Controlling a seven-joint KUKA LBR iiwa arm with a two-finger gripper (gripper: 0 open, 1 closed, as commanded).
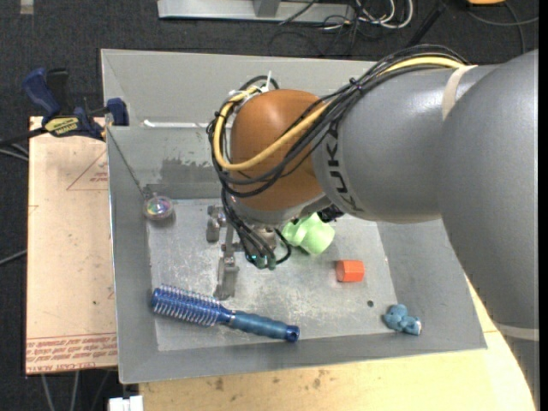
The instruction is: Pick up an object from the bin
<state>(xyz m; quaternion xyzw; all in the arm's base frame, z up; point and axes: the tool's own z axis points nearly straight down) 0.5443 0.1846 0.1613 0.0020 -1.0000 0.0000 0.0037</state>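
We see the end effector (225, 279) low over the floor of the bin (282, 319), left of centre, under the arm's orange wrist cover; we cannot tell how far open it is or whether it grips anything. Nearest it, just towards the front wall, lies one blue hairbrush (223, 315), handle pointing right. Close on its right sits one light green lump (312, 236), then one orange cube (348, 271). Farther out we count one shiny round piece (159, 209) at the back left and one small blue figure (402, 319) at the front right.
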